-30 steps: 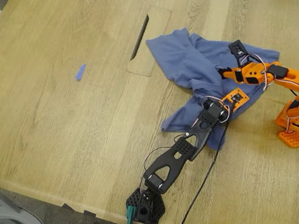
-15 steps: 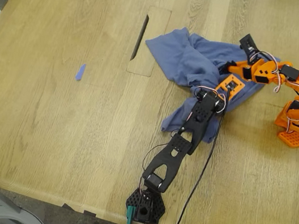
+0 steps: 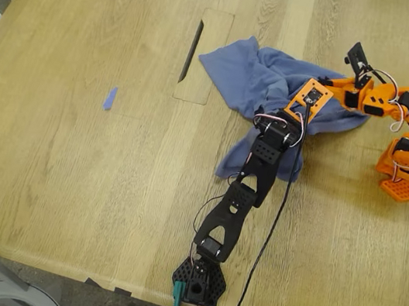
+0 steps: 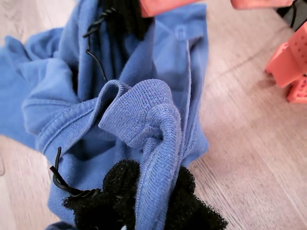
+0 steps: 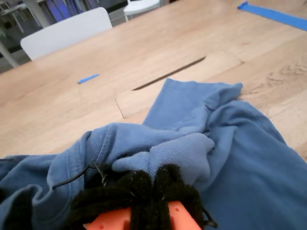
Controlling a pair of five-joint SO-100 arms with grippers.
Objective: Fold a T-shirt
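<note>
Exterior view shows my first hand (image 4: 144, 211) pinching a ribbed fold of the T-shirt (image 3: 278, 87) and my second hand (image 5: 148, 191) clamped on another bunch, the shirt crumpled on the wooden counter (image 3: 67, 177).

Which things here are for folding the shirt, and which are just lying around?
For the job:
the T-shirt, bunched on the table
my first gripper and my second gripper, each pinching a fold of it

Just lying about:
the small blue strip
the slot in the tabletop
the white chair beyond the table
</note>
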